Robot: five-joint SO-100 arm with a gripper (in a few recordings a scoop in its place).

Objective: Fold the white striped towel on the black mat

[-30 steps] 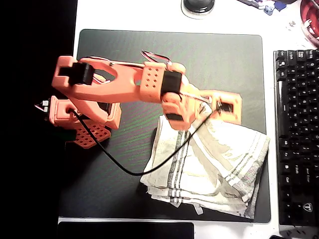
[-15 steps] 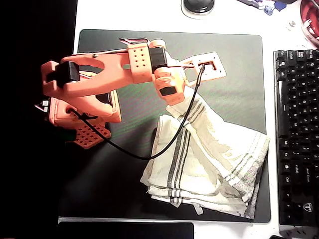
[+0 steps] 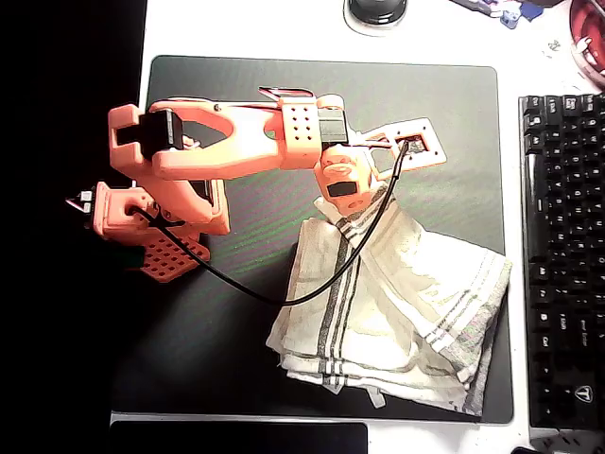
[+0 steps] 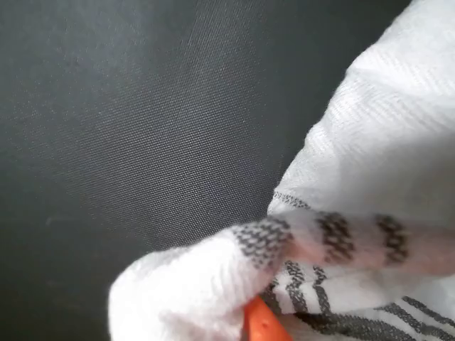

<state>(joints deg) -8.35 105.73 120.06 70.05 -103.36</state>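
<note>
The white table (image 3: 236,24) is carrying the black mat (image 3: 236,369), which is taking up most of the overhead view, with a black keyboard (image 3: 562,255) lying just beside its right edge. The orange arm (image 3: 227,151) is reaching across the mat's upper half. The white striped towel (image 3: 397,312) is lying crumpled on the mat's lower right part, one corner drawn up toward the gripper (image 3: 364,194). In the wrist view, the jaws are pinching a striped fold of the towel (image 4: 341,241) above the mat (image 4: 128,128).

White table (image 3: 236,28) carries black mat (image 3: 425,104), keyboard (image 3: 561,255).
</note>
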